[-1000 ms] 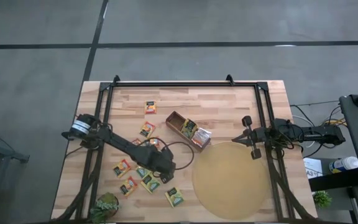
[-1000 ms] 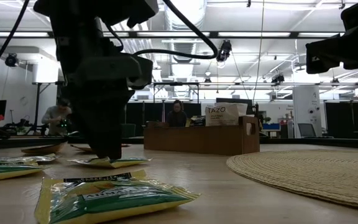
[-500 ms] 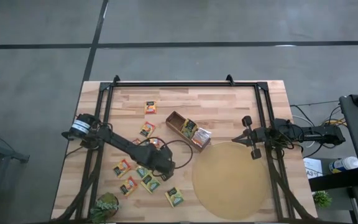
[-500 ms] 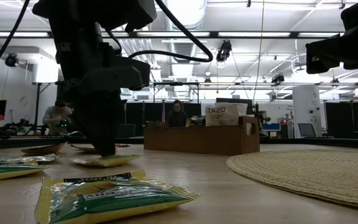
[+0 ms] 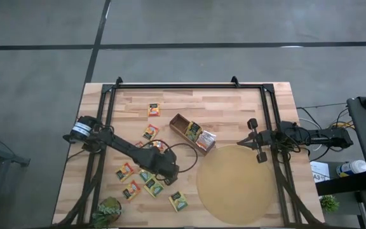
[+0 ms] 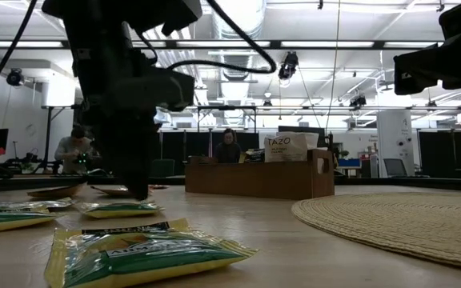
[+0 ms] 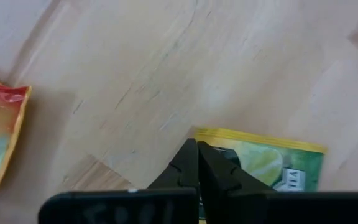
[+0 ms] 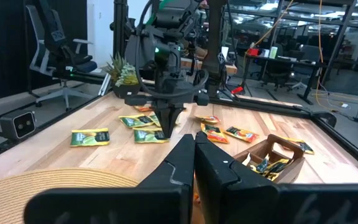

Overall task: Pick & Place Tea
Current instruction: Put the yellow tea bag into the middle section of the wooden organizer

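Several small tea sachets lie flat on the wooden table's near left part, among them a green-yellow one (image 6: 142,254) at the front and orange-red ones (image 5: 149,132). My left gripper (image 7: 197,148) points steeply down, shut, its tips at the corner of a green-yellow sachet (image 7: 266,167) that lies flat on the table (image 6: 120,210). The brown wooden box (image 5: 191,133) holds a few sachets. My right gripper (image 8: 194,142) waits shut and level above the table's right side (image 5: 257,141). My left gripper's shut fingertips (image 7: 188,155) come from above at the sachet's yellow-edged corner (image 7: 211,133). The fingers hide the place where they meet. I cannot tell whether they touch the sachet or have any of it between them. The sachet lies flat on the table.
The big round tan mat (image 5: 237,184) fills the near right of the table. The box (image 6: 254,178) stands near the middle, just beyond the mat. A small potted plant (image 5: 108,210) sits at the near left corner. A black frame (image 5: 189,85) runs along the far edge and both sides.
My left gripper has shut where it stood. The green-yellow sachet under it, whose right end was tipped up, now lies flat and has slid a little toward the table's left edge.
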You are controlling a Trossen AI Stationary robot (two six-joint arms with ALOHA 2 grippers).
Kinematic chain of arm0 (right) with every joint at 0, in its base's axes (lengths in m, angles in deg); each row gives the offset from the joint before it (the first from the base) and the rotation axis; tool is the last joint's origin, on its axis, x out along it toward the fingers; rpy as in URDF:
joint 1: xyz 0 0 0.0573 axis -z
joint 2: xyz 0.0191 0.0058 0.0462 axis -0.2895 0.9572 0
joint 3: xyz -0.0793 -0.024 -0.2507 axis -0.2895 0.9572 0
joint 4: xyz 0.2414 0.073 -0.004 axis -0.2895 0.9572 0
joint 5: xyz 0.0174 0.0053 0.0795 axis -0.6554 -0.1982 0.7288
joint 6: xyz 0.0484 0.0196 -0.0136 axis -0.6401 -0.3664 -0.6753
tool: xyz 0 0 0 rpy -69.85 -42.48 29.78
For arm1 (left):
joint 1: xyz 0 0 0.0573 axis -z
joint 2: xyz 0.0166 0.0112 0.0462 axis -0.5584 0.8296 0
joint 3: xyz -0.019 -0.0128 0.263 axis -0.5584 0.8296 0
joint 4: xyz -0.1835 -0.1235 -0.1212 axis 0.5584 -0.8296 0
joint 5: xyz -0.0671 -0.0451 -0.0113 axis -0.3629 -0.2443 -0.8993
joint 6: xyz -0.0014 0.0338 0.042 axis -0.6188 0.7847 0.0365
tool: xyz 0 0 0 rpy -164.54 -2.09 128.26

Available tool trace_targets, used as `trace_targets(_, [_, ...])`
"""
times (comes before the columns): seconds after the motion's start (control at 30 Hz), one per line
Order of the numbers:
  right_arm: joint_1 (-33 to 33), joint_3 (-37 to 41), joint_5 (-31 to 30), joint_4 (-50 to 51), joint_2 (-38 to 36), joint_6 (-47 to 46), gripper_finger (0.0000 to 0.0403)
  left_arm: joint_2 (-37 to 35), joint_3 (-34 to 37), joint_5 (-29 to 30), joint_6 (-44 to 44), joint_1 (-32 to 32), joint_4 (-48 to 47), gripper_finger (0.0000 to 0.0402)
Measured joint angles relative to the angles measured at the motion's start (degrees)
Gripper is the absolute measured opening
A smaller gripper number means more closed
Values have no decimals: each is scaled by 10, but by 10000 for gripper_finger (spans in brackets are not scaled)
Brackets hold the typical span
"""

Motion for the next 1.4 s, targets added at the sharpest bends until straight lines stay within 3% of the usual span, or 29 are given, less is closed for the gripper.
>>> trace_targets(0.3, [0, 0, 0, 0, 0, 0, 8, -19, -28, -2, 29, -2, -12, 0])
trace_targets(0.53, [0, 0, 0, 0, 0, 0, 8, -23, -37, -63, 105, 3, -18, 5])
trace_targets(0.67, [0, 0, 0, 0, 0, 0, 8, -23, -36, -76, 133, 6, -18, 47])
trace_targets(0.87, [0, 0, 0, 0, 0, 0, 8, -23, -34, -107, 168, 8, -29, 149])
trace_targets(1.07, [0, 0, 0, 0, 0, 0, 8, -24, -34, -141, 343, 10, -47, 234])
trace_targets(1.2, [0, 0, 0, 0, 0, 0, 8, -37, -34, -140, 482, 12, -93, 259])
trace_targets(1.4, [0, 0, 0, 0, 0, 0, 9, -41, -34, -131, 564, 1, -127, 259])
